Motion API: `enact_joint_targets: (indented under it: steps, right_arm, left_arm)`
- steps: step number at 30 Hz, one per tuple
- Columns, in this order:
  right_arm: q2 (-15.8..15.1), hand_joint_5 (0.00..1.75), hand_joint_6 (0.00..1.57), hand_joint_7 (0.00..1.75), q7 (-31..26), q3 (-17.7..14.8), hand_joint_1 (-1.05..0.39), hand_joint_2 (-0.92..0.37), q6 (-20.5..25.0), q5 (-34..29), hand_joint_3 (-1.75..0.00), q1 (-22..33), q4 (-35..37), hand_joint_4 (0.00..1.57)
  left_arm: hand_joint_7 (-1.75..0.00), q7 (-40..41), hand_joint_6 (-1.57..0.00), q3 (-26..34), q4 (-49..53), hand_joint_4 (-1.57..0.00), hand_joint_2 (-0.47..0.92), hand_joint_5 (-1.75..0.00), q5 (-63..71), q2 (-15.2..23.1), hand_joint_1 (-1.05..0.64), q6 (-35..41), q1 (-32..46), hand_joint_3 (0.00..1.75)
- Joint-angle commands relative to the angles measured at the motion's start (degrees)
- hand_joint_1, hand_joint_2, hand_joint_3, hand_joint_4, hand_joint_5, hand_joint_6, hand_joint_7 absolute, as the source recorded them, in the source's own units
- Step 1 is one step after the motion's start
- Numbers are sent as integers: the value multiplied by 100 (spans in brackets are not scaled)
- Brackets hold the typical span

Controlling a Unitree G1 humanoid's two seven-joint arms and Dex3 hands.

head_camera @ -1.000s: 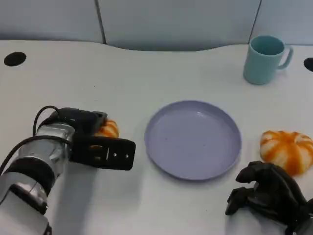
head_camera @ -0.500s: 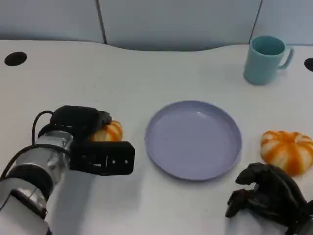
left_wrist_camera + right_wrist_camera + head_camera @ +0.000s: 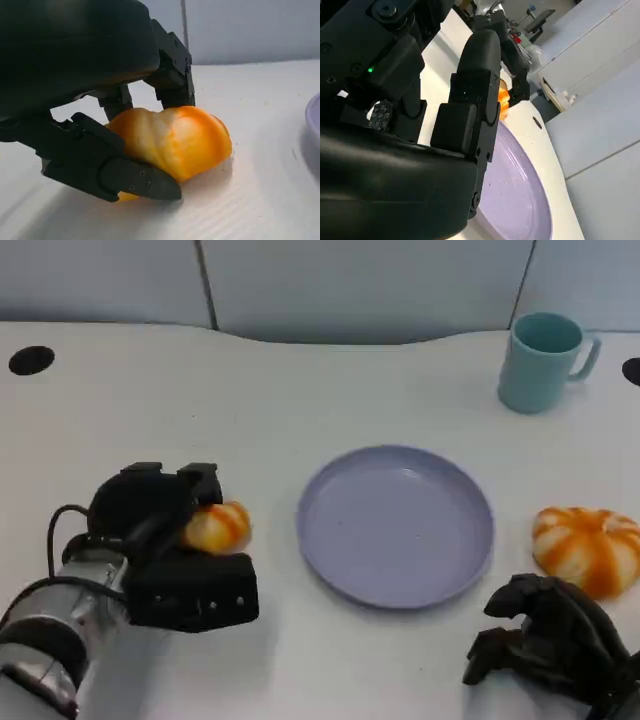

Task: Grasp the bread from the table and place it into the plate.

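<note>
Orange bread left of empty lilac plate

No text, label, brand, number or sign can be read anywhere — not on any object, hand or surface.

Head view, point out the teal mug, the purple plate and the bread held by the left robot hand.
Teal mug (image 3: 540, 365), head view, outer wall of the cup.
Purple plate (image 3: 395, 527), head view, bare centre.
Bread (image 3: 218, 527), head view, orange top beside the fingers.
</note>
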Motion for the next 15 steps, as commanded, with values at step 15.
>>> enact_joint_targets:
  steps: [15]
  right_arm:
    - [-69,44,157,22,-123,54,-105,-35,58,-71,0,137,63,157]
  left_arm:
    - [-175,-477,-67,1037,-651,-85,45,-175,-1058,-268,-13,-1320,-314,138]
